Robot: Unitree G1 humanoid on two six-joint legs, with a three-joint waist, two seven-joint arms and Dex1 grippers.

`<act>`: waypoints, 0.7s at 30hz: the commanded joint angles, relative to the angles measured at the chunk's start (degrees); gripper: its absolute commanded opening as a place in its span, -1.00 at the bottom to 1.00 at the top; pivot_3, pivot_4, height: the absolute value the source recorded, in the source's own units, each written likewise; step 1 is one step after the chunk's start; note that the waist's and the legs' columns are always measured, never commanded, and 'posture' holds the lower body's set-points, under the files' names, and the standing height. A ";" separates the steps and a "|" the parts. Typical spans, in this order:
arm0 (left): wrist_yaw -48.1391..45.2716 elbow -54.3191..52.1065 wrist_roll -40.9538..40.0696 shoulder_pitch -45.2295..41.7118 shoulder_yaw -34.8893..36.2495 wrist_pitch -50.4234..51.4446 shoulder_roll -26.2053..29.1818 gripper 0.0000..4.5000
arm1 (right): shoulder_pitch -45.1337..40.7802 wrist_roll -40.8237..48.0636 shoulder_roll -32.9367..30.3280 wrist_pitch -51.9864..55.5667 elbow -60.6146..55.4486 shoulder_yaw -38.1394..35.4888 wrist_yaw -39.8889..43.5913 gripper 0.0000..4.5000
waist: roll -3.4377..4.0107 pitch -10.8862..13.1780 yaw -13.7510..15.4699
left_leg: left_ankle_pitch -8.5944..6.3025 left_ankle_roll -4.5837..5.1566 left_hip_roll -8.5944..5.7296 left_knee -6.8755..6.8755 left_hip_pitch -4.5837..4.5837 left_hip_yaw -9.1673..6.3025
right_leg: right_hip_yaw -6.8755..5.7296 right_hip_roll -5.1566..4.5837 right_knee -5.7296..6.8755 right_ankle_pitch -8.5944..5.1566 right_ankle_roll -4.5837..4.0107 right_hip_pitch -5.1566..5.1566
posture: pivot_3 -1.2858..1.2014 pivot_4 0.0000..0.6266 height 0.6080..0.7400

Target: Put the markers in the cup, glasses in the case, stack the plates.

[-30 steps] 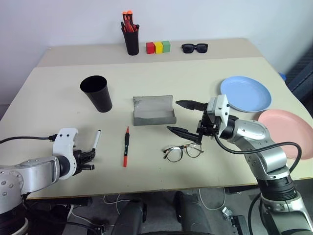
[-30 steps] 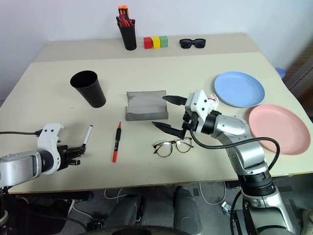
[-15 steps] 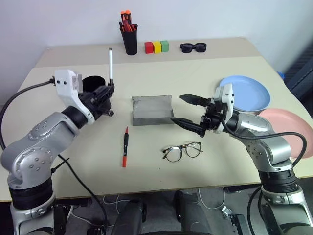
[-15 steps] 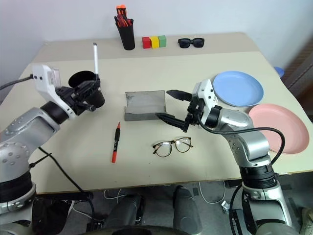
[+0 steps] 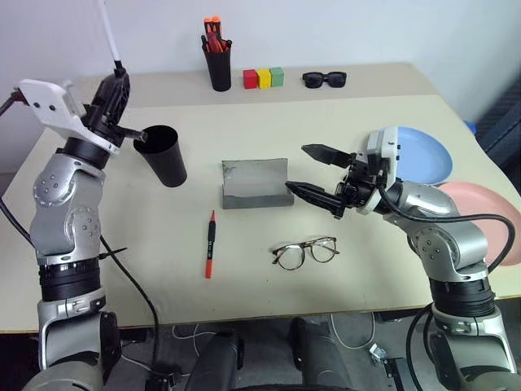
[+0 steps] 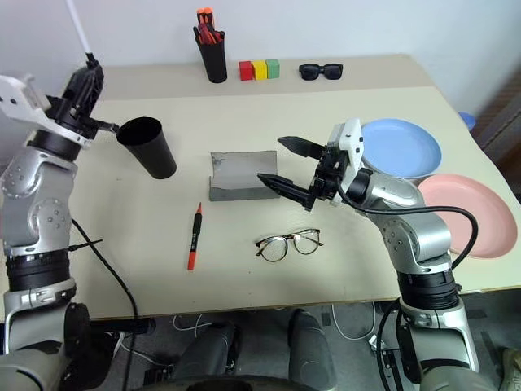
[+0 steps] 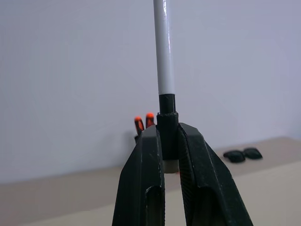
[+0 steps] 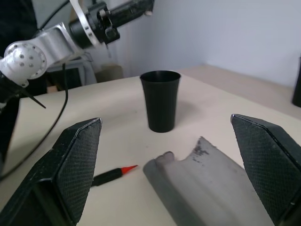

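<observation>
Two markers [image 5: 210, 243], two plates [image 5: 430, 155], one cup [image 5: 161, 154]

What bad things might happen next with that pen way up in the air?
The left gripper pinches the white marker only at its black end, so it might slip or tilt and miss the cup. Bumping the cup's rim might tip it over. The open right gripper hangs beside the case and might nudge it.
</observation>
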 commanded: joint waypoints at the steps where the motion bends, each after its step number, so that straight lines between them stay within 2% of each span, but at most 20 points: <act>1: -2.94 5.04 1.64 -1.80 0.18 -4.37 -0.42 -0.98 | -1.37 0.85 0.28 -0.37 -1.30 -0.32 0.56 1.00 | 0.00 0.00 -0.06 | 0.00 0.00 0.00 0.00 0.00 0.00 | 0.00 0.00 0.00 0.00 0.00 0.00 | 0.03 -0.52 1.00; 9: -1.73 16.58 7.34 -2.07 -0.45 -10.59 -2.31 -0.98 | -2.37 0.46 -0.14 -0.10 -0.74 0.05 1.39 1.00 | 0.00 0.00 -0.06 | 0.00 0.00 0.00 0.00 -0.02 0.00 | 0.00 0.00 0.01 0.00 0.01 -0.04 | 0.03 -0.52 1.00; 15: -4.74 14.91 6.94 -1.17 -0.94 -9.29 -2.24 -0.98 | -2.97 0.33 0.11 -0.18 -0.37 0.44 1.67 1.00 | 0.00 0.00 -0.07 | 0.00 0.00 0.00 0.00 -0.03 -0.01 | 0.00 0.00 0.01 0.01 0.01 -0.04 | 0.03 -0.52 1.00; 16: -5.05 14.75 6.51 -1.02 -0.74 -8.87 -2.36 -0.60 | -2.98 0.18 0.10 -0.36 -0.36 0.57 1.76 1.00 | 0.00 0.00 -0.07 | 0.00 0.00 0.00 0.00 -0.03 -0.01 | 0.00 0.00 0.02 0.01 0.01 -0.04 | 0.03 -0.52 1.00; 17: -5.25 14.63 6.21 -0.89 -0.60 -8.62 -2.47 -0.47 | -2.97 0.15 0.12 -0.42 -0.40 0.62 1.80 1.00 | 0.00 0.00 -0.08 | 0.00 0.00 0.00 0.00 -0.03 -0.01 | 0.00 0.00 0.02 0.01 0.01 -0.04 | 0.03 -0.52 1.00; 21: -5.99 14.22 5.71 -0.66 -0.35 -8.56 -2.54 0.37 | -3.10 0.11 0.33 -0.63 -0.23 0.54 1.62 1.00 | 0.00 0.00 -0.07 | 0.00 0.00 0.00 0.00 -0.02 -0.02 | 0.00 0.00 0.02 0.01 0.01 -0.05 | 0.03 -0.52 1.00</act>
